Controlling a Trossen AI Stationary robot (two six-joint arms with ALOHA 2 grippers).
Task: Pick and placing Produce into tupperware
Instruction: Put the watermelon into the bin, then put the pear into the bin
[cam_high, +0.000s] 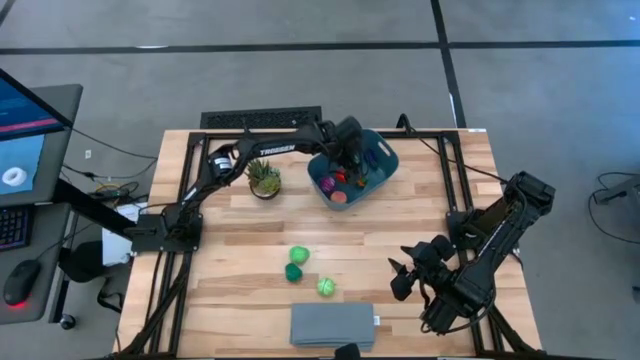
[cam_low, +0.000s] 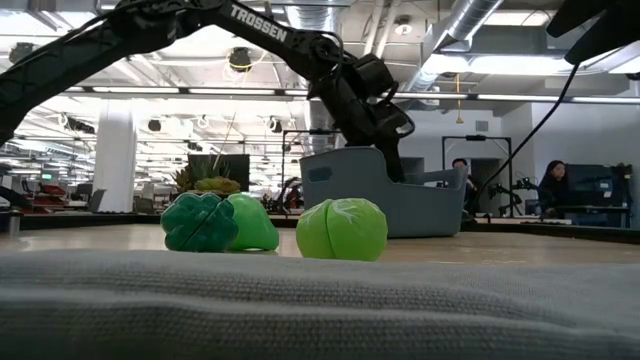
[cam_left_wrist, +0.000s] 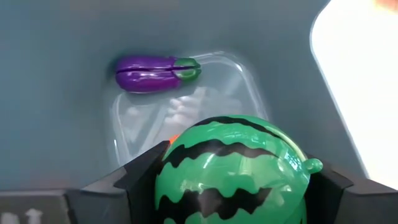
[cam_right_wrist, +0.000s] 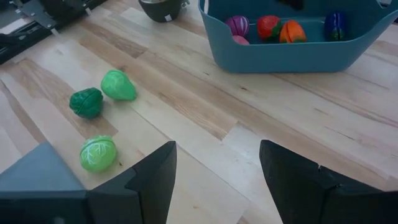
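Watermelon toy (cam_left_wrist: 233, 171) sits clamped in the left gripper (cam_left_wrist: 230, 186) over the teal bin (cam_high: 385, 160); right gripper (cam_right_wrist: 217, 180) waits empty, jaws apart, near three green toys (cam_right_wrist: 102, 121)

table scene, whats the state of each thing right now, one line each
toy watermelon: gripped in the left gripper over the inside of the bin
left gripper: jaws shut on the toy watermelon
right gripper: jaws open, empty, above bare table
blue bin: upright, open, toys inside
toy eggplant: lying on the bin floor
three green toys: loose on the table
potted plant: upright
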